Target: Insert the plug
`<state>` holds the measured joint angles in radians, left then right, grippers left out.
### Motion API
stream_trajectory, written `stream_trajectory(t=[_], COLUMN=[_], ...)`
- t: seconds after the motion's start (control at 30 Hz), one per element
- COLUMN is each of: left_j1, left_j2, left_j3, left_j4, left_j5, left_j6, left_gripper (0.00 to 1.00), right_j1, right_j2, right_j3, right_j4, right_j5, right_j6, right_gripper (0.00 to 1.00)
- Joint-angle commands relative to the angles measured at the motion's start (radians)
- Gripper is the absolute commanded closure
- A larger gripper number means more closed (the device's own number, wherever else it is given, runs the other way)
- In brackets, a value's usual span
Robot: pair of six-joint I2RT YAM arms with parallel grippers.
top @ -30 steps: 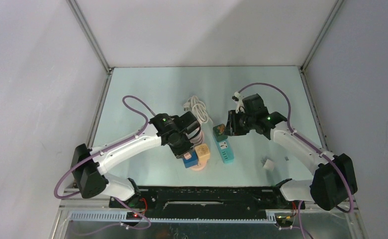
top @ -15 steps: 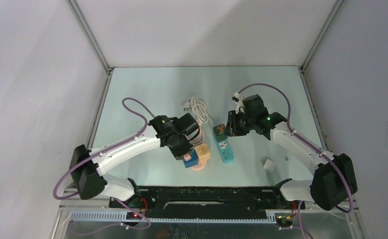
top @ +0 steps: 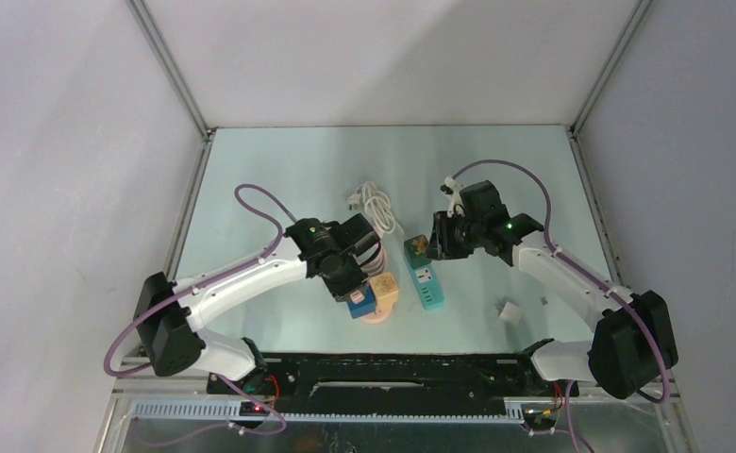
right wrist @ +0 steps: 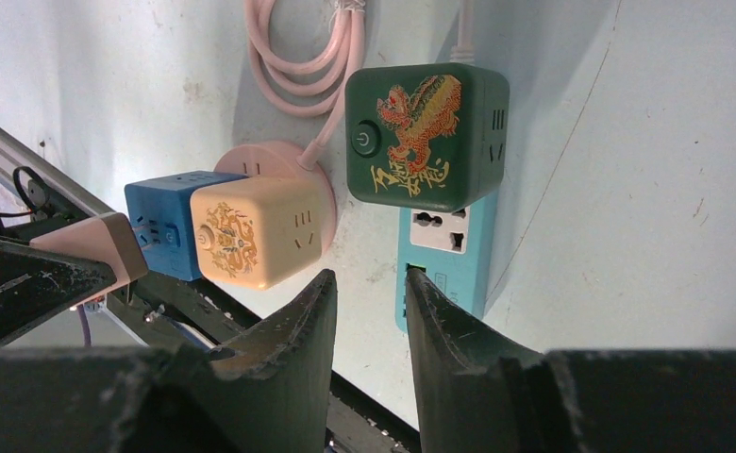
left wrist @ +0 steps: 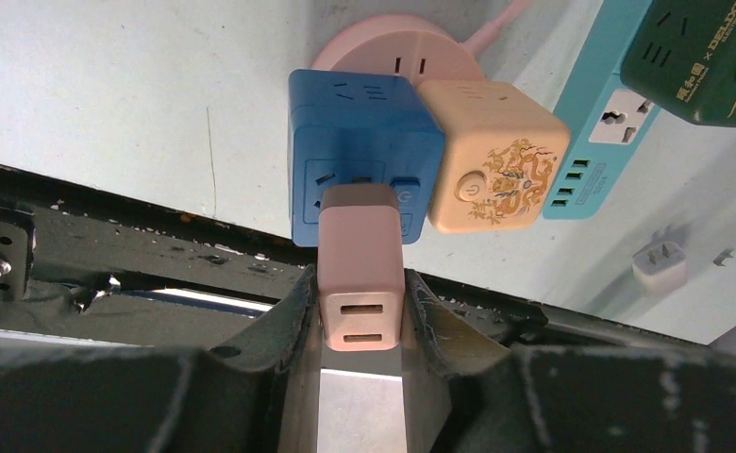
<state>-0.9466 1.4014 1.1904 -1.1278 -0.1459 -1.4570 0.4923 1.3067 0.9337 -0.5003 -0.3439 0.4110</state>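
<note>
The left pincer [left wrist: 361, 288] is clamped on a pink charger plug [left wrist: 361, 255], one finger against each side, with the plug's two USB slots facing the wrist camera. The plug's front end is at the top face of a blue cube socket [left wrist: 345, 123]; whether its pins are in the holes cannot be told from these views. The blue cube sits touching a beige cube socket [left wrist: 496, 160] (the one with a gold dragon and a round button), and both stand on a round pink base [left wrist: 393, 57].

The right pincer [right wrist: 364, 293] has its fingers drawn narrow with nothing between them. Its tips are near a teal power strip [right wrist: 444, 255], which lies on the counter [top: 279, 170] just to the right of the beige cube. A dark green cube socket [right wrist: 426, 123] with a red and gold dragon sits on the far end of that strip. A coiled pink cable [right wrist: 298, 57] lies beyond the base. A small white plug [top: 509, 311] rests alone, well apart, near the right arm.
</note>
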Motion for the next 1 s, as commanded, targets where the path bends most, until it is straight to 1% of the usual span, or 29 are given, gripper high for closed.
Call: stream_trajectory(t=[0.0, 0.1, 0.23, 0.53, 0.7, 0.83, 0.97], left_j1=[0.004, 0.013, 0.028, 0.034, 0.034, 0.034, 0.034], left_j2=[0.027, 0.017, 0.014, 0.153, 0.198, 0.223, 0.232], left_j3=[0.002, -0.002, -0.025, 0.003, -0.036, -0.059, -0.116], left_j4=[-0.039, -0.050, -0.023, -0.009, 0.039, 0.047, 0.085], left_j5=[-0.020, -0.039, -0.035, 0.010, 0.054, 0.061, 0.090], left_j6=[0.009, 0.013, 0.037, 0.127, 0.138, 0.139, 0.129], left_gripper=[1.00, 1.00, 1.00, 1.00, 1.00, 1.00, 1.00], right_j1=[-0.007, -0.008, -0.010, -0.017, -0.030, -0.037, -0.041], right_j2=[-0.028, -0.029, -0.029, -0.040, -0.054, -0.059, -0.062], right_j3=[-0.003, -0.003, -0.003, -0.003, -0.003, -0.003, -0.006], right_j4=[0.011, 0.011, 0.009, -0.007, -0.016, -0.020, -0.020], right_j5=[-0.001, -0.001, -0.003, 0.000, 0.002, 0.001, -0.001], right_j6=[-0.008, -0.009, -0.008, -0.008, -0.011, -0.014, -0.014], right_gripper=[0.64, 0.64, 0.64, 0.64, 0.64, 0.64, 0.64])
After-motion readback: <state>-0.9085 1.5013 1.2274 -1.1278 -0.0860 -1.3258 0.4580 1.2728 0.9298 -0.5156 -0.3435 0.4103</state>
